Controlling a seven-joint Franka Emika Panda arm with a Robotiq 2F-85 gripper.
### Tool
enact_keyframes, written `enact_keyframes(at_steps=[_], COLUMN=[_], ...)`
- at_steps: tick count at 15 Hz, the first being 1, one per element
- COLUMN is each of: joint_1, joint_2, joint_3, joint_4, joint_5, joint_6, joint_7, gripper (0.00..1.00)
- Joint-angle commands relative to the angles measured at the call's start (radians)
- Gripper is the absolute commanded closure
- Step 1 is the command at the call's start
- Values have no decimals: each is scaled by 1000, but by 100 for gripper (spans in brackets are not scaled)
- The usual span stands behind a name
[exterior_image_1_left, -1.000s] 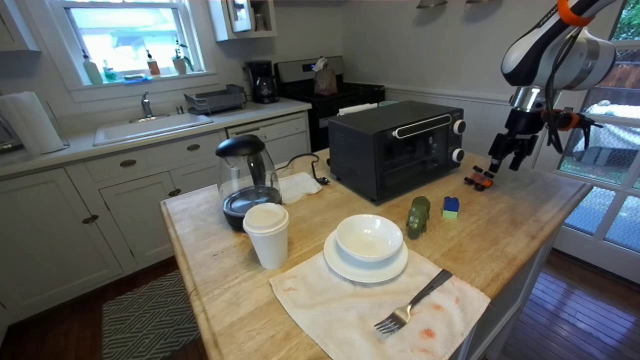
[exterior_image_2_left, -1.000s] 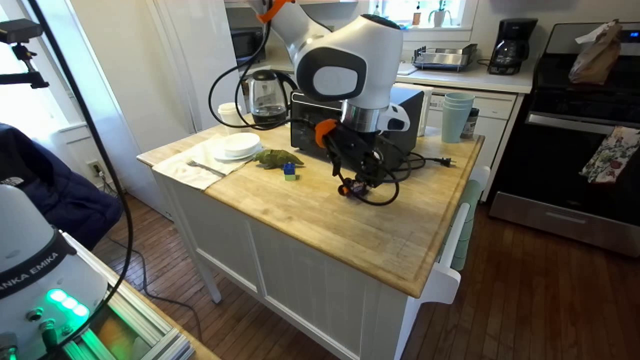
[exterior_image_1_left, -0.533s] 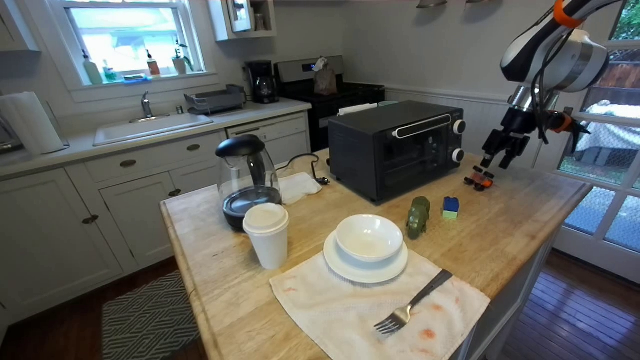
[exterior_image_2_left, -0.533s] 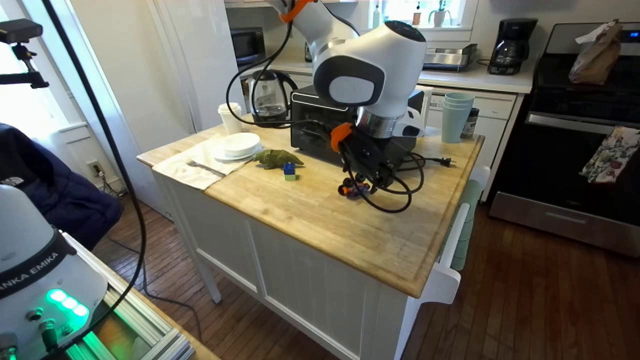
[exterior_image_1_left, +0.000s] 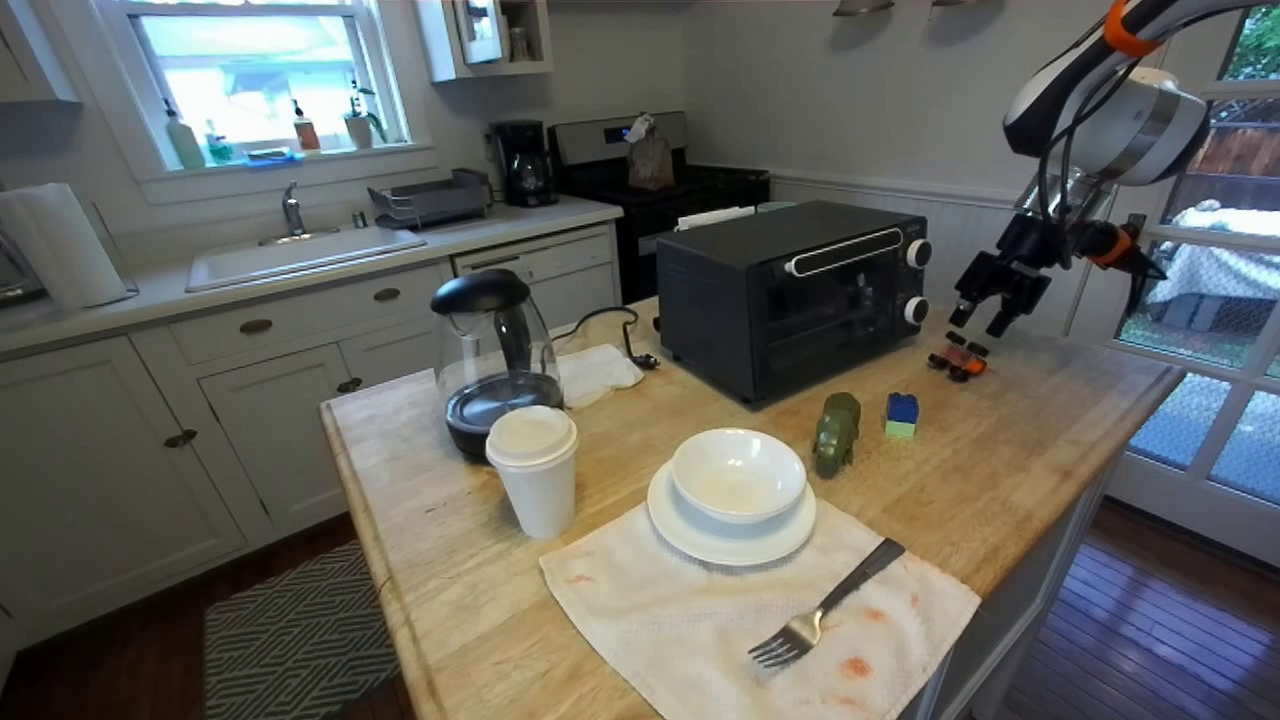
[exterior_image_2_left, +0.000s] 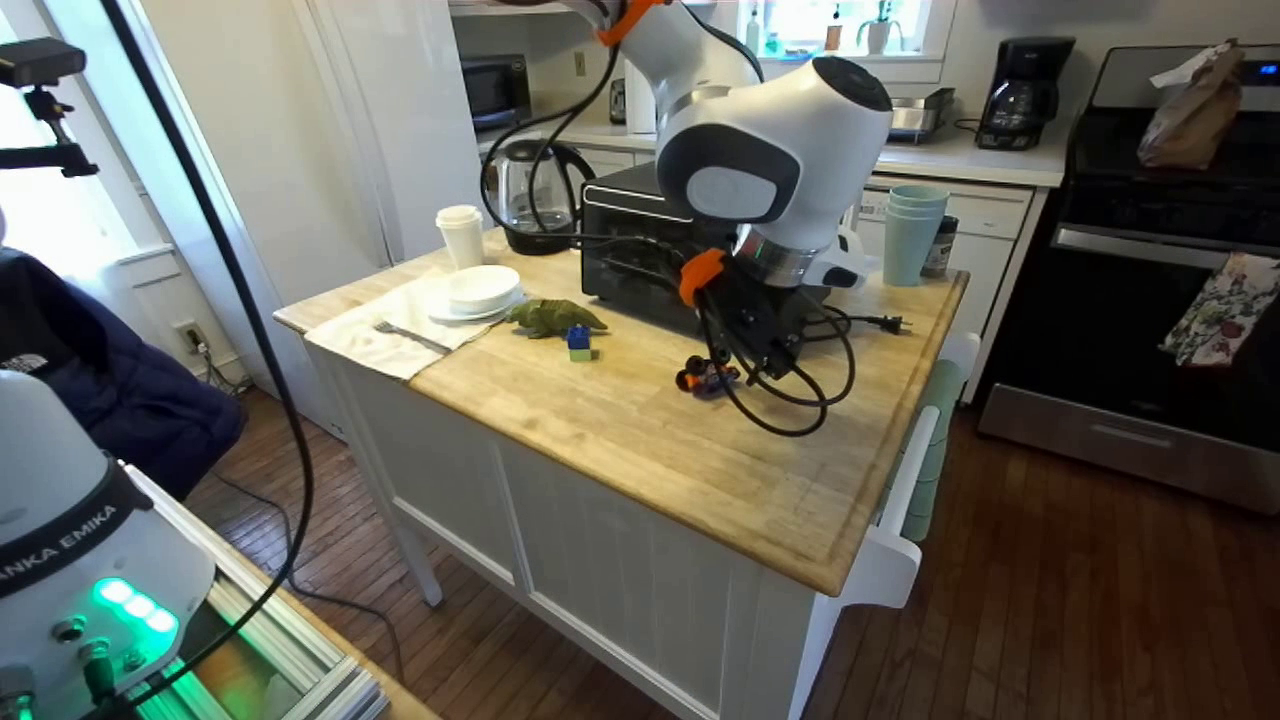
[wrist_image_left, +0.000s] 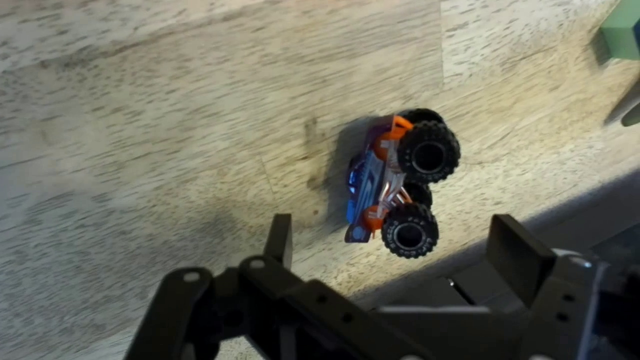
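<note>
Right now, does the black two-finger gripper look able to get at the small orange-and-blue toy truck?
Probably yes: the gripper hangs open near the toy truck, nothing visible between them, though the black boxy toaster oven stands close.

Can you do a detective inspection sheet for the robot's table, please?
Surface: wooden tabletop; cloth with reddish marks.
Job's things: toy truck, seemingly on its side.
Clutter: bowl on plate, fork, lidded cup, kettle, toaster oven, green toy animal, blue-and-green block.
Pincer: open, nearest the toy truck, holding nothing.
Cables: black cable looping near the toy truck; loose plug beside the toaster oven.
Surroundings: sink, coffee maker, stove.
</note>
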Motion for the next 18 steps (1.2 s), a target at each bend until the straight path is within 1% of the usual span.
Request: enact_keyframes(at_steps=[1, 10, 18], joint_1=[-14, -5, 25], joint_2=[37, 72, 114], joint_3=[7, 1, -19], joint_4=[57, 92, 133], joint_5=[36, 29, -3], joint_6=[-28, 0, -3], joint_7=[45, 226, 410], gripper=[0, 0, 0])
